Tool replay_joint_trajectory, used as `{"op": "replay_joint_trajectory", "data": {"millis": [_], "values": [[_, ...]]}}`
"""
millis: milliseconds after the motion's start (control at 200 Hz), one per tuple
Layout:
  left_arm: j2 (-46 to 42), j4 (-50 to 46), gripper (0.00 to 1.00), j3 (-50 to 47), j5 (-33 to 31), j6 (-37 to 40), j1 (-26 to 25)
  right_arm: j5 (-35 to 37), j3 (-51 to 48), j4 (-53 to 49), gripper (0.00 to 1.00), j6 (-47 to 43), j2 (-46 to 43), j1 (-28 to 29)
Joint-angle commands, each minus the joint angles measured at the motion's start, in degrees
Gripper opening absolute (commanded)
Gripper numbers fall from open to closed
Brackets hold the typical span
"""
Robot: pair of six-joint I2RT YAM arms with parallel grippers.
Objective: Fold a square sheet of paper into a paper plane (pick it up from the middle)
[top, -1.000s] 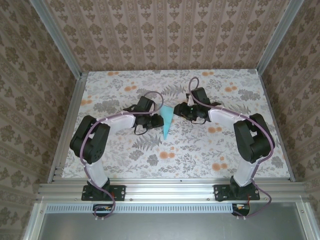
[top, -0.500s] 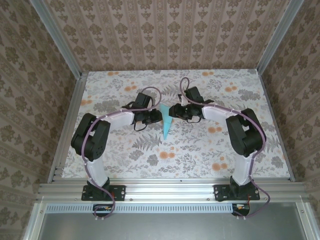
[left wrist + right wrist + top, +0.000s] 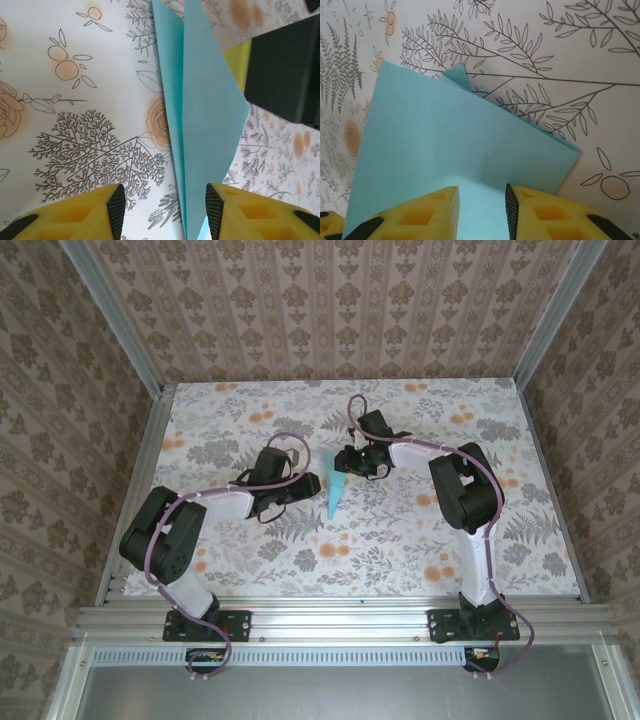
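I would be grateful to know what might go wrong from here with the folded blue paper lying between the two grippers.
1. The right gripper straddles the wide end of the paper plane with its jaws apart; closing there may crumple or shift it.
2. The left gripper is open, with the plane's narrow end close beside one finger; a sideways move might drag the plane and loosen its creases.

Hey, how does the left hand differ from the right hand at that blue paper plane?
The left hand has its fingers wide apart; the right hand has them closer together. Between the left hand's fingers show the table and an edge of the paper plane; between the right hand's, only blue paper. Both are open, with yellow fingers.
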Motion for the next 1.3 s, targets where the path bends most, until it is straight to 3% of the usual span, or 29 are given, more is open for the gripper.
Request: {"op": "replay_joint_trajectory", "data": {"millis": [0, 385, 765, 970, 1110, 1295], "values": [[-0.2, 7.2, 0.52, -1.4, 1.9, -2.2, -1.0, 1.6, 1.2, -1.7, 0.31, 1.3, 0.9, 0.0], [4.4, 3.1, 0.53, 2.5, -1.7, 1.2, -5.7, 2.1, 0.5, -1.8, 0.29, 3.0, 1.2, 0.0], [7.4, -6.1, 0.23, 7.3, -12.1, 1.6, -8.4, 3.0, 0.1, -2.6, 0.26, 4.2, 1.1, 0.1], [7.9, -10.4, 0.12, 8.8, -17.8, 3.4, -9.7, 3.8, -0.1, -4.2, 0.23, 6.7, 0.5, 0.0], [8.1, -11.9, 0.06, 10.2, -18.4, 8.2, -9.8, 2.9, -2.0, -5.2, 0.23, 10.6, -1.4, 0.0], [8.2, -13.8, 0.04, 12.9, -13.3, 23.3, -8.9, -0.5, -5.6, -2.5, 0.24, 13.6, -7.6, -0.2]]}}
